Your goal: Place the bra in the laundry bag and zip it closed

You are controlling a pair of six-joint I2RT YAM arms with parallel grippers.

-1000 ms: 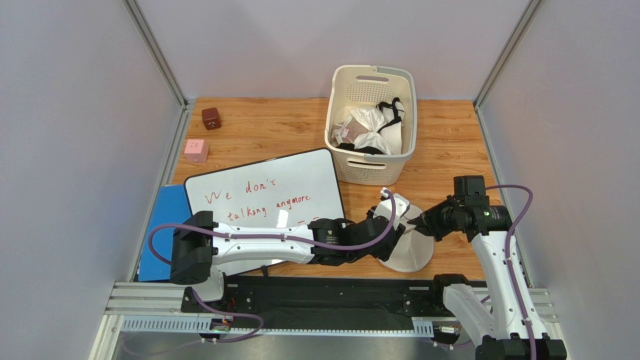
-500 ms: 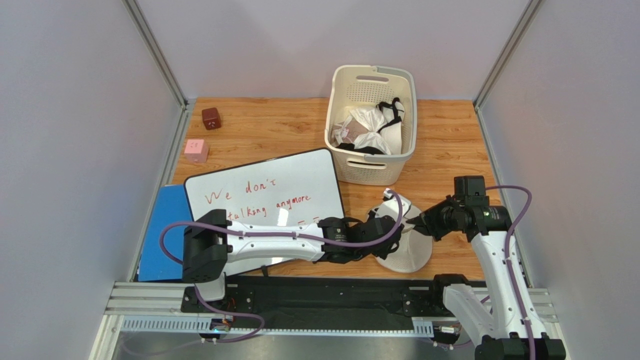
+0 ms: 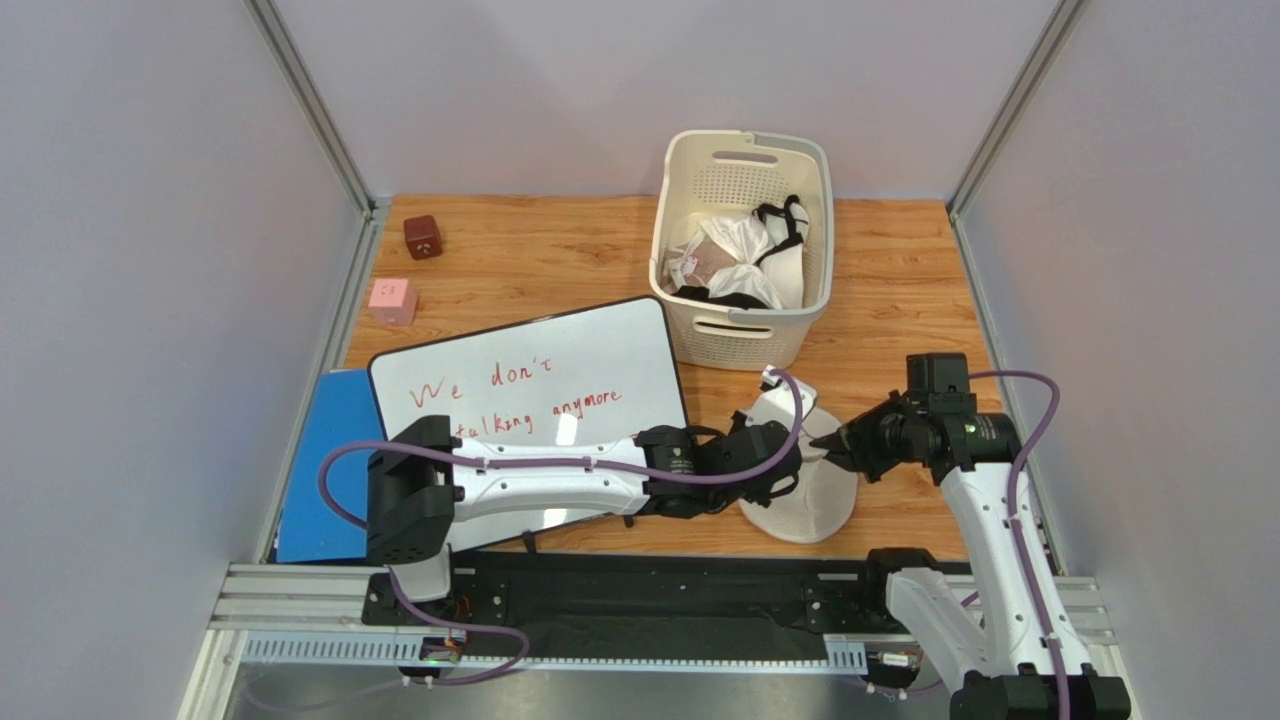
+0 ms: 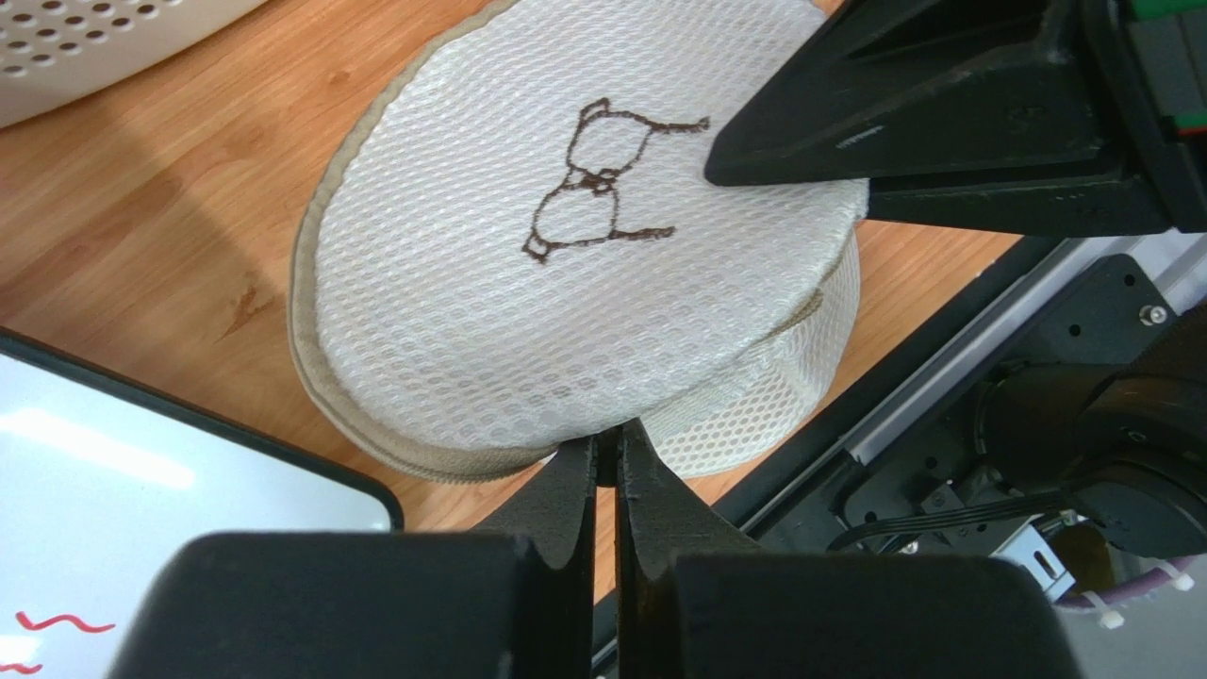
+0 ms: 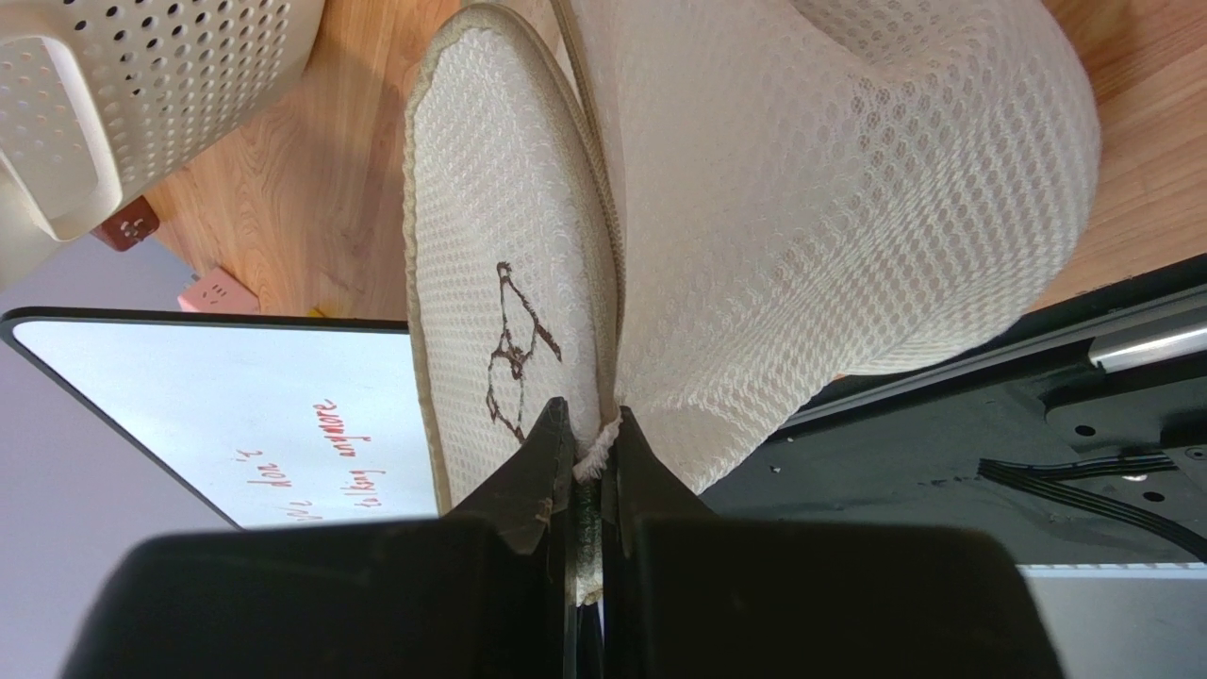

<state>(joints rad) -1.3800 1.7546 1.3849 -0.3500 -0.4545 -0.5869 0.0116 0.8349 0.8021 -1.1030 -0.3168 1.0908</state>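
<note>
Both sets of jaws now sit closed at the laundry bag (image 3: 809,503), which lies by the tabletop's (image 3: 571,270) near edge, right of centre. Over the last second the left gripper (image 4: 612,456) has slid in to the left side of the bag's rim and gone from half open to fully closed. Whether it caught the rim or a zipper pull cannot be told. The right gripper (image 5: 584,442) stays pinched on rim fabric at the opposite side. The bra (image 3: 747,240) lies in the basket (image 3: 736,342) towards the far edge, so the arms seem to be readying the bag for opening, with loading not yet begun.
</note>
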